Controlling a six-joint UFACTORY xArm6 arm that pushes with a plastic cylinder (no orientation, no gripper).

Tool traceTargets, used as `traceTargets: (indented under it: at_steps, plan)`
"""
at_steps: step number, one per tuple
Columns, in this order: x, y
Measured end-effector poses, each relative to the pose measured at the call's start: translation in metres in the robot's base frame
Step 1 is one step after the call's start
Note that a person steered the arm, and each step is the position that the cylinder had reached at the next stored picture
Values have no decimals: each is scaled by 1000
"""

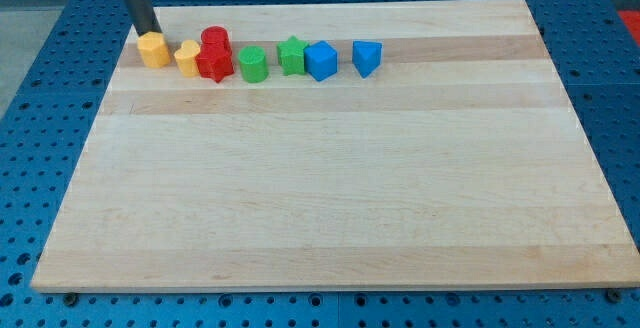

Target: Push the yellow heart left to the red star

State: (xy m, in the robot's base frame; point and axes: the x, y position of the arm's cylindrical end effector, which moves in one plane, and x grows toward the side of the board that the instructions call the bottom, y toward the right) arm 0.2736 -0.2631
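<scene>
The yellow heart (187, 57) lies near the view's top left, touching the left side of the red star (214, 64). A red cylinder (215, 40) stands just behind the star. A second yellow block (153, 49), six-sided, lies left of the heart with a small gap. My tip (146, 32) is at the top edge of that six-sided yellow block, touching or nearly touching it, left of and above the heart.
Along the same row to the right are a green cylinder (252, 64), a green star (292, 54), a blue block (321, 60) and a blue wedge-like block (367, 57). The wooden board (330, 188) sits on a blue perforated table.
</scene>
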Motion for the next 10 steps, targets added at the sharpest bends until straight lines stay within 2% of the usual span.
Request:
traceTargets:
  at_steps: [1, 3, 4, 7, 9, 10]
  plan:
    - [27, -2]
    - [-27, 10]
    - [-27, 48]
    - [-4, 102]
    - [-12, 103]
    - [-32, 106]
